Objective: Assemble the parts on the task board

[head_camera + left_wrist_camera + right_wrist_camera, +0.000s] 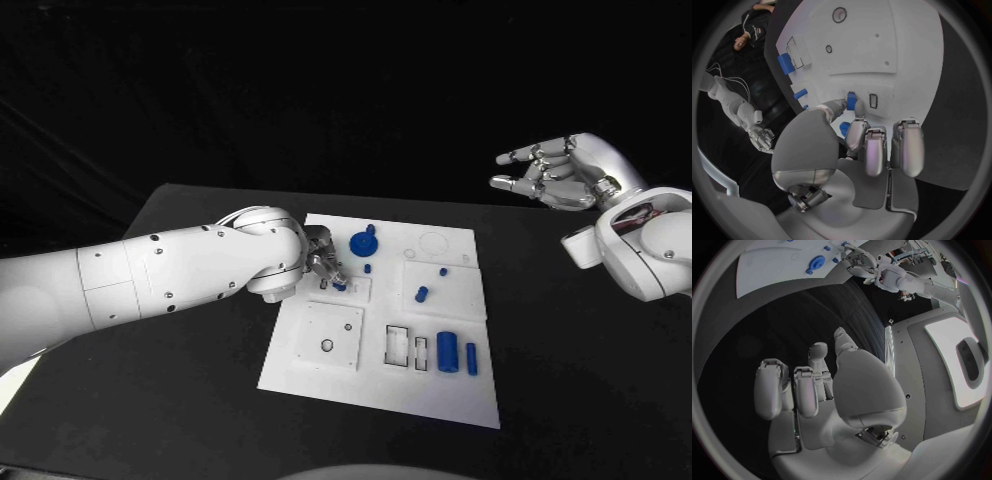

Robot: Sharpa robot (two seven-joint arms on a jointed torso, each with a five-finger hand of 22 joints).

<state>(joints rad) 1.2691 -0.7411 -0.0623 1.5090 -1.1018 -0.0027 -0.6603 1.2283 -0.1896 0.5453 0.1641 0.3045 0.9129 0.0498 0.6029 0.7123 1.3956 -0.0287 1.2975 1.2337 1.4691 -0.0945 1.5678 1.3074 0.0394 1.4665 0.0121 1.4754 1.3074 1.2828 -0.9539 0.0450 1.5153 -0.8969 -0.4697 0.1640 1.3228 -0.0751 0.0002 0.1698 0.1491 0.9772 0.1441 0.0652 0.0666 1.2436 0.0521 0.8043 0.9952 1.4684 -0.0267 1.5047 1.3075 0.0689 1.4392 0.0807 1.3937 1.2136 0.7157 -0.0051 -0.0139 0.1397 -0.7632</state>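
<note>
Head view: we see the left robot hand [323, 264] low over the task board [387, 385] on the black bench [188, 420], near its left edge. In the left wrist view its fingertips [851, 104] pinch a small blue part [852, 101], seemingly at a slot, though we cannot tell whether it is seated. The right robot hand [560, 175] hovers off the board's far right, fingers loosely spread, holding nothing.

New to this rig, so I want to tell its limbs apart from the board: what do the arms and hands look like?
Both arms have smooth white shells with small dark dots. The left hand and right hand are silver metal with segmented fingers. The right arm shows a dark reddish opening near the wrist.
</note>
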